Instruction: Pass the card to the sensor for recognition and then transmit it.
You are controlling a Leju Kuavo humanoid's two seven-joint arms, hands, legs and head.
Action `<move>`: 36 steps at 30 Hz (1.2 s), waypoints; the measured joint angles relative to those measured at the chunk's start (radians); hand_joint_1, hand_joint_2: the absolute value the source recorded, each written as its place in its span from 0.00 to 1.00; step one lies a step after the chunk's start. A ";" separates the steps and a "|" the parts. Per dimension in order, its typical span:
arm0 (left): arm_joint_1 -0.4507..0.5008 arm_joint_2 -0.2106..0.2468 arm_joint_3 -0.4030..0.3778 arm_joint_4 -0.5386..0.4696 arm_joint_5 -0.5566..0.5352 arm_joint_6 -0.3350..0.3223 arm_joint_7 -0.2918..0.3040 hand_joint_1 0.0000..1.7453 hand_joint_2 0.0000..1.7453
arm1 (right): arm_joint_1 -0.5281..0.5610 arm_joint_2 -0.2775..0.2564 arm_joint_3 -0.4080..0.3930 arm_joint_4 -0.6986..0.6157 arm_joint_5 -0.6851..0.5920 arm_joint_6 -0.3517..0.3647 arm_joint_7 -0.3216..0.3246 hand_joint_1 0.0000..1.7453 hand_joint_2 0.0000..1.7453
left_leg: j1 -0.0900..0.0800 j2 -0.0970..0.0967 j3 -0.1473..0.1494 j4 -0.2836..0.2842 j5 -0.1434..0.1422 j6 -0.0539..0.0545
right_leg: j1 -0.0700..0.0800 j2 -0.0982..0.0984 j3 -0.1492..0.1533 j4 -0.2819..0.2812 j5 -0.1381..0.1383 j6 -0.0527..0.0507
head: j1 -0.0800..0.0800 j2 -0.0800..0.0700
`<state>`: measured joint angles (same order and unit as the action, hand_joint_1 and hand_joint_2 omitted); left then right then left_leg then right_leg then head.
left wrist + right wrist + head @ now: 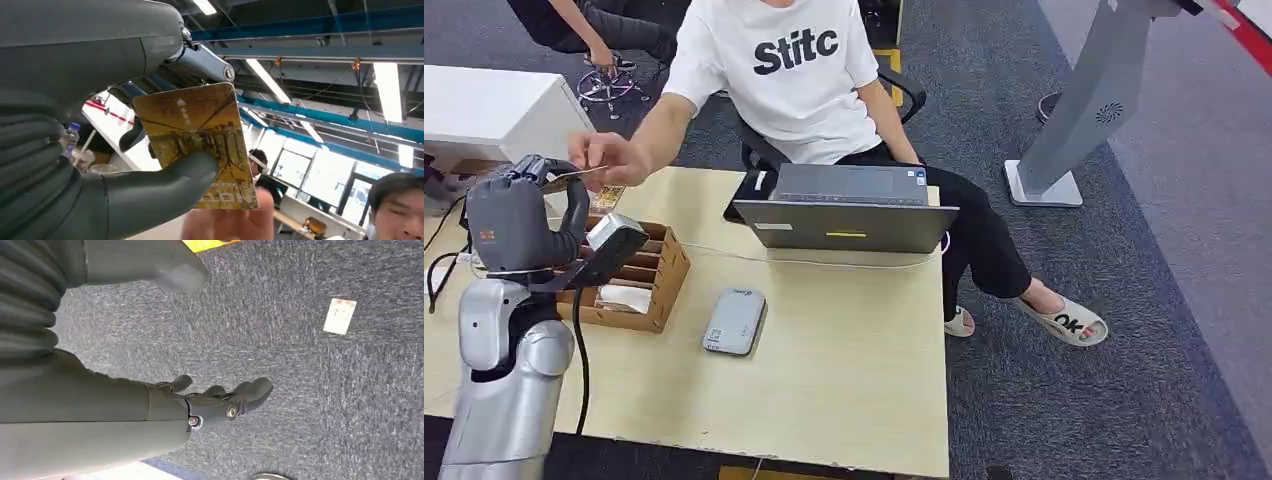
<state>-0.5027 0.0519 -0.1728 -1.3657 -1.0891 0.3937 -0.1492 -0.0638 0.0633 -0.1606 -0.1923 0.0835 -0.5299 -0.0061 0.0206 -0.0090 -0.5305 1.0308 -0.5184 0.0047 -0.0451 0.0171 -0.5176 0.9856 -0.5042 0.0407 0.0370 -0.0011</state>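
My left hand (pixel 522 218) is raised over the table's left side and holds a yellow-brown card (pixel 200 135) between thumb (pixel 165 182) and fingers. In the head view the card (pixel 574 178) pokes out edge-on toward a seated person. That person's hand (pixel 609 160) grips the card's far end, and their fingertips (pixel 230 222) touch its edge. The grey card sensor (pixel 735 321) lies flat on the table, to the right of my hand and nearer to me. My right hand (pixel 220 400) hangs over the carpet with fingers loosely apart and holds nothing.
A wooden slotted box (pixel 639 275) stands right beside my left hand. A grey laptop (pixel 844 212) sits at the table's far edge, with a white cable running left from it. The person in a white T-shirt (pixel 789 70) sits behind the table. A small white slip (pixel 340 316) lies on the carpet.
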 joint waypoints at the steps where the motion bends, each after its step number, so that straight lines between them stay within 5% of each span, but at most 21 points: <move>1: 0.000 0.000 0.000 0.001 0.003 -0.003 -0.003 1.00 1.00 | 0.000 0.000 0.000 0.000 0.000 0.000 0.000 0.00 1.00 | 0.000 0.000 0.000 0.000 0.000 0.000 | 0.000 0.000 0.000 0.000 0.000 0.000 | 0.000 0.000; 7: 0.000 -0.003 -0.002 0.008 0.011 -0.018 -0.013 1.00 1.00 | 0.000 0.000 0.000 0.000 0.000 0.000 0.000 0.00 1.00 | 0.000 0.000 0.000 0.000 0.000 0.000 | 0.000 0.000 0.000 0.000 0.000 0.000 | 0.000 0.000; 13: 0.021 -0.003 -0.043 0.012 0.037 -0.146 -0.016 1.00 1.00 | 0.001 0.000 -0.001 0.000 -0.010 -0.001 0.000 0.00 1.00 | 0.000 0.000 0.000 0.000 0.000 0.000 | 0.000 0.000 0.000 0.000 0.000 0.000 | 0.000 0.000; 21: 0.059 -0.002 -0.098 0.012 0.030 -0.201 -0.010 1.00 1.00 | 0.001 0.000 -0.007 0.000 -0.012 -0.003 0.000 0.00 1.00 | 0.000 0.000 0.000 0.000 0.000 0.000 | 0.000 0.000 0.000 0.000 0.000 0.000 | 0.000 0.000; 23: 0.115 0.024 -0.172 0.012 0.032 -0.262 0.018 1.00 1.00 | 0.002 0.000 -0.018 0.000 -0.008 -0.004 0.000 0.00 1.00 | 0.000 0.000 0.000 0.000 0.000 0.000 | 0.000 0.000 0.000 0.000 0.000 0.000 | 0.000 0.000; 36: 0.139 0.036 -0.265 0.131 -0.012 -0.262 0.062 1.00 1.00 | 0.002 0.003 -0.023 0.000 0.043 0.006 0.004 0.00 1.00 | 0.000 0.000 -0.001 0.000 0.000 0.000 | 0.000 0.000 0.000 0.000 0.000 0.000 | 0.000 0.000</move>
<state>-0.3635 0.0881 -0.4376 -1.2344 -1.1009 0.1312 -0.0874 -0.0617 0.0664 -0.1835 -0.1919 0.1267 -0.5238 -0.0019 0.0205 -0.0092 -0.5312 1.0308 -0.5185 0.0047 -0.0452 0.0168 -0.5178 0.9855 -0.5042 0.0407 0.0374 -0.0011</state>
